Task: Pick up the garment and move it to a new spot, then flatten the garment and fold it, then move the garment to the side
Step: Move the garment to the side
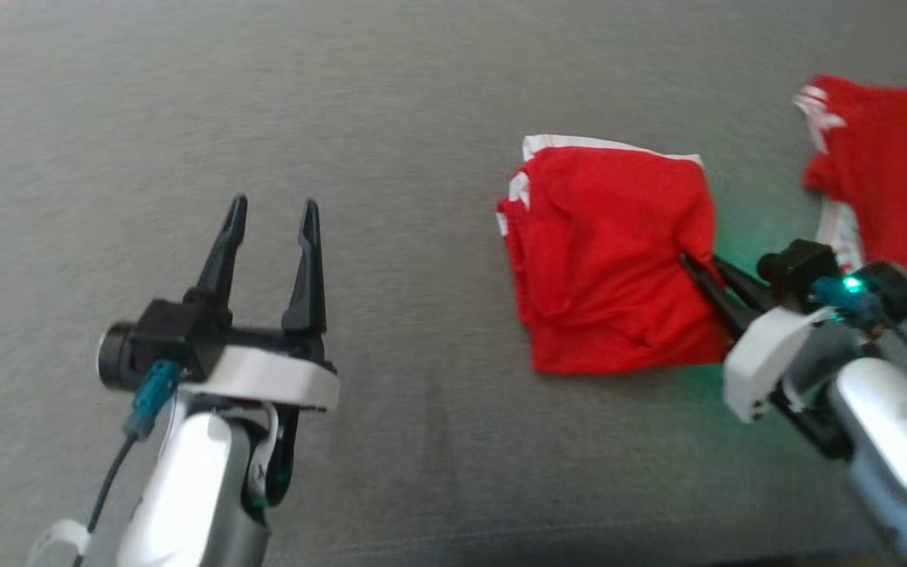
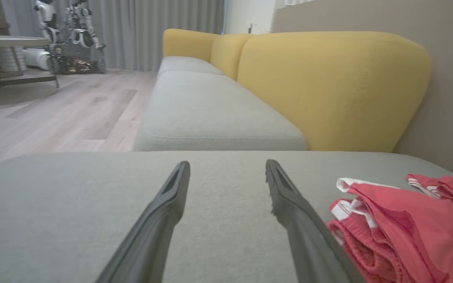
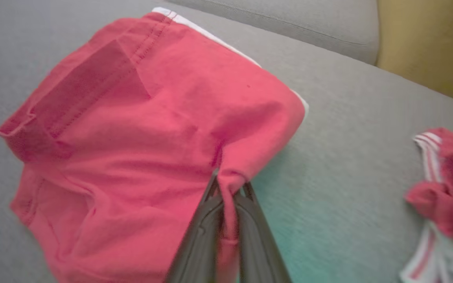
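At seven o'clock in the head view, nearest the camera, the left tool (image 1: 274,206) is seen released. Its two dark fingers are spread wide and pointed toward twelve o'clock above bare grey upholstery, and nothing is held between them. At four o'clock the right tool (image 1: 699,264) is clenched on the red shorts (image 1: 611,268), with a pinch of cloth at their four o'clock corner gripped between the closed fingers. In the right wrist view the same pinch is shown gathered into a small ridge at the fingertips, while the rest of the shorts is spread on the grey seat cushion (image 1: 390,118). A green glow (image 1: 697,378) is cast on the cushion beside the right wrist.

The shorts are found folded into a rough square at about three o'clock of the head view, well apart from the left tool. White trim (image 1: 603,146) is exposed along their twelve o'clock and nine o'clock edges. Farther out, at two o'clock, a second red garment (image 1: 886,181) with white stripes is seen crumpled, near the shorts but not touching them.

Beyond the cushion, in the left wrist view, a grey sofa seat (image 2: 210,114) with yellow backrests (image 2: 328,86) is seen at twelve o'clock. A wooden floor (image 2: 65,114) and grey curtains (image 2: 151,31) are made out toward ten and eleven o'clock.
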`<state>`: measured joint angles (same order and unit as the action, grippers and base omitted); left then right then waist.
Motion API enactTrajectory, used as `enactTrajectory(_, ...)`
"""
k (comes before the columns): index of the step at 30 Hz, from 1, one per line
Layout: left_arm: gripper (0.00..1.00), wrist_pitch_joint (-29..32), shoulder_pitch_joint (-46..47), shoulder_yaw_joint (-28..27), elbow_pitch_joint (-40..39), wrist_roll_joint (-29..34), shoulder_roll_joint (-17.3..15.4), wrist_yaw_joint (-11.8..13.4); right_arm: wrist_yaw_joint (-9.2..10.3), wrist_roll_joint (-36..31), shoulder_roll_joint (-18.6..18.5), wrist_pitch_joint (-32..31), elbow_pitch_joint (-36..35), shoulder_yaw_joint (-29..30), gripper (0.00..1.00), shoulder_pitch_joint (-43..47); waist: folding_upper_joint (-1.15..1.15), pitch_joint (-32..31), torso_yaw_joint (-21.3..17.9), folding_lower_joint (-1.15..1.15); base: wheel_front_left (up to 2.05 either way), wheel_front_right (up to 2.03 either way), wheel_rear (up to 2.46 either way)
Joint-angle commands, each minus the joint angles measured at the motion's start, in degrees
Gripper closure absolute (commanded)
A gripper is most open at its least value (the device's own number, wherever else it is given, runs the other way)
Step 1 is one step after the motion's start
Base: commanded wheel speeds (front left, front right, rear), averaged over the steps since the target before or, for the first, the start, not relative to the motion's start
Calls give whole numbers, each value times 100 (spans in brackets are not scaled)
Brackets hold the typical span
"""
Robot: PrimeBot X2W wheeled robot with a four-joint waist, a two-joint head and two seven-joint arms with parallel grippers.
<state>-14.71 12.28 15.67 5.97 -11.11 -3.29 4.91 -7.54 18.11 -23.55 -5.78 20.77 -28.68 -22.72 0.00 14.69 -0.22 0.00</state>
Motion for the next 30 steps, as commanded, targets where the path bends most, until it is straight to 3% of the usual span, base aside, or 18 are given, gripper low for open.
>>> enactTrajectory(1,0,-29,323,-212,-235,83,-76,-22,5,115,-340,-22,-304,-173,100,-127,0,256,-525,0,0,0,0)
enactTrajectory(6,0,-29,536,-147,-235,153,-99,-99,5,301,-1146,-79,-494,-330,100,-432,0,525,-870,0,0,0,0)
enactTrajectory(10,0,-29,730,-69,-194,232,-137,-181,5,434,-1550,-11,-390,-140,100,-690,0,733,-1005,0,0,0,0)
enactTrajectory(15,0,-29,927,9,-153,288,-157,-244,5,534,-1760,105,25,366,100,-1041,0,975,-1077,0,0,0,0)
enactTrajectory(22,0,-26,1102,31,-152,323,-224,-259,5,487,-2177,261,552,632,100,-1417,0,1293,-1158,0,0,0,0)
enactTrajectory(30,0,52,1285,16,-249,370,-369,-263,5,201,-2105,342,1010,976,100,-1851,0,1603,-1325,0,0,0,0)
